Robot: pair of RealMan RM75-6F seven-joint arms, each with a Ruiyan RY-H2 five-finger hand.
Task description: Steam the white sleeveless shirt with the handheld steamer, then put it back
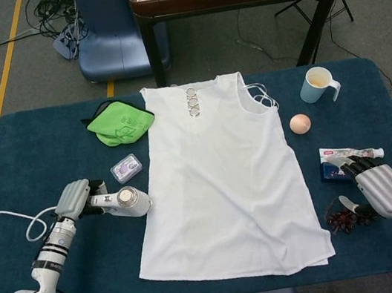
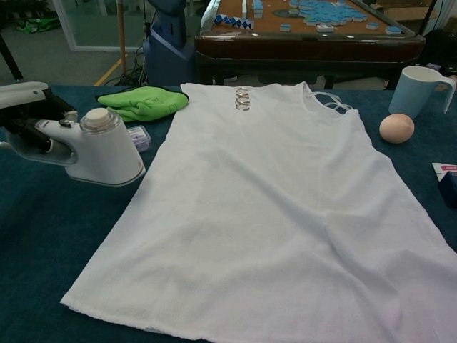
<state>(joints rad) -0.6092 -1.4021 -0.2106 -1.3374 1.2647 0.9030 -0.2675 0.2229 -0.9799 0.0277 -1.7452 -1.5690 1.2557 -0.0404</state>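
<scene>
The white sleeveless shirt (image 1: 225,187) (image 2: 285,207) lies flat in the middle of the blue table (image 1: 45,142), neckline at the far side. A white handheld steamer (image 1: 128,201) (image 2: 96,146) stands on the table just off the shirt's left edge. My left hand (image 1: 75,199) (image 2: 25,100) grips its handle from the left, and its cord trails off toward the table's left edge. At the right side, my right hand (image 1: 379,185) hovers low with fingers extended and holds nothing. The chest view does not show it.
A green cloth (image 1: 120,123) (image 2: 143,102) and a small clear box (image 1: 126,169) lie left of the shirt. A pale blue mug (image 1: 317,85) (image 2: 421,89), a peach ball (image 1: 300,124) (image 2: 396,128), a toothpaste box (image 1: 338,164) and a dark red cluster (image 1: 347,219) lie right.
</scene>
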